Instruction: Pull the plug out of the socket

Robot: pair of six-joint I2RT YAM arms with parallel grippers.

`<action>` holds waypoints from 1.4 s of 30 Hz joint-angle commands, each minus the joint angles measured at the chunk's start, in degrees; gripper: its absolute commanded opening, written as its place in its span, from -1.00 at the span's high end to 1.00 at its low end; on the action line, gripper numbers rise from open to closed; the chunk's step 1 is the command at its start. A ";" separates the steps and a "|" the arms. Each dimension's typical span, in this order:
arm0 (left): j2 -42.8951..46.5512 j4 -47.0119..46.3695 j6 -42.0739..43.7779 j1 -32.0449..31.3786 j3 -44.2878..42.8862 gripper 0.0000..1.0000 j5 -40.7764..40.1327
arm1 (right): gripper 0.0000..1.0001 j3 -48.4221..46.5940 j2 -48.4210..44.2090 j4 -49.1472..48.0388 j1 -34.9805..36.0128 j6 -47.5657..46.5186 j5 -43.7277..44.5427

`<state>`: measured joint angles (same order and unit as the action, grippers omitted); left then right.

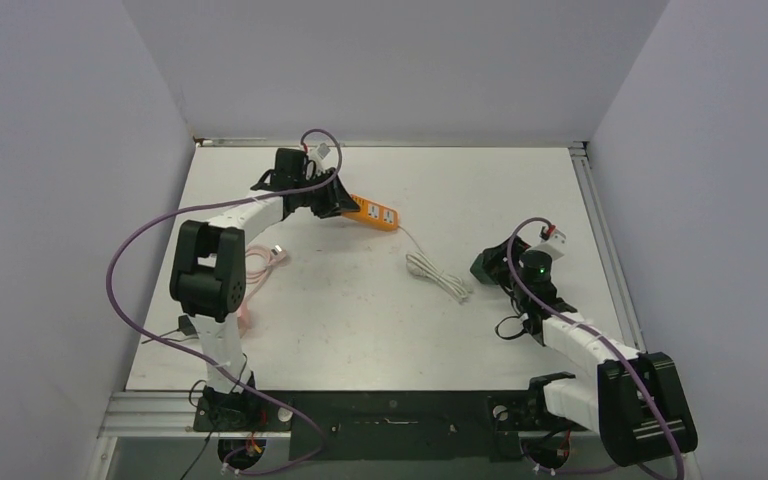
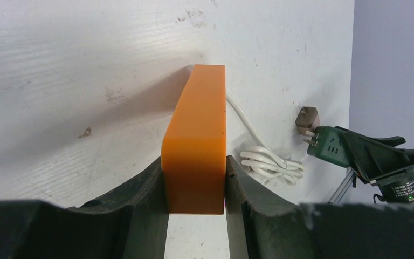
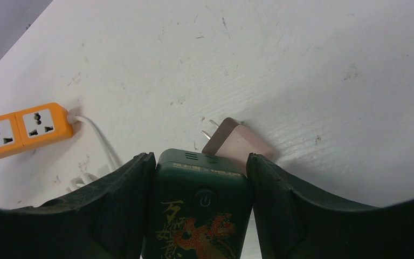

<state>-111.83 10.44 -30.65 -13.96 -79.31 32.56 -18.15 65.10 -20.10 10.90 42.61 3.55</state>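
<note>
My left gripper (image 1: 337, 200) is shut on the near end of the orange power strip (image 1: 377, 213), at the back of the table; its black fingers (image 2: 151, 189) press both sides of the strip (image 2: 197, 145). My right gripper (image 1: 484, 267) is shut on a dark green adapter block (image 3: 199, 216) with a power button and a red-gold dragon print, held well away from the strip. In the left wrist view the green block (image 2: 329, 147) shows bare prongs. A small pink-brown plug (image 3: 240, 143) lies on the table just beyond it, prongs free.
The strip's white cord runs to a coiled bundle (image 1: 440, 275) mid-table between the arms. A pink cable (image 1: 260, 265) lies at the left beside the left arm. White walls enclose the table on three sides.
</note>
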 commanded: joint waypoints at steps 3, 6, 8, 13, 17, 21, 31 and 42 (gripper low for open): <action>-2.69 2.32 4.33 1.43 -2.26 0.15 -9.50 | 0.25 1.66 -0.83 -2.64 -0.88 -1.60 1.57; -2.11 5.67 5.87 1.41 -3.05 -0.52 -13.60 | 0.00 2.33 -1.34 -3.20 -0.88 -1.68 1.73; -1.25 7.07 6.89 1.40 -3.35 -0.71 -15.93 | -0.15 2.65 -2.18 -3.43 -0.88 -1.97 1.97; 1.59 9.06 9.48 1.44 -3.83 -0.83 -20.95 | -0.53 2.86 -5.14 -2.52 -0.88 -3.35 2.77; 6.18 10.08 12.39 1.40 -3.03 -0.92 -25.85 | -0.84 3.03 -7.86 -1.89 -0.88 -4.07 2.73; 12.18 9.95 14.84 1.39 -0.64 -0.93 -28.32 | -0.99 3.33 -10.17 -1.15 -0.88 -4.63 3.40; 20.84 19.50 23.66 2.03 11.08 -0.96 -35.28 | -1.00 3.80 -11.75 -0.64 -0.96 -5.12 4.77; 20.29 24.00 23.83 10.00 18.24 -0.96 -32.57 | -0.91 3.82 -11.14 -0.50 -0.96 -5.10 5.02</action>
<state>-90.87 33.63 -8.01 -4.78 -61.08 -1.65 -14.63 54.63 -19.55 10.41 38.13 7.20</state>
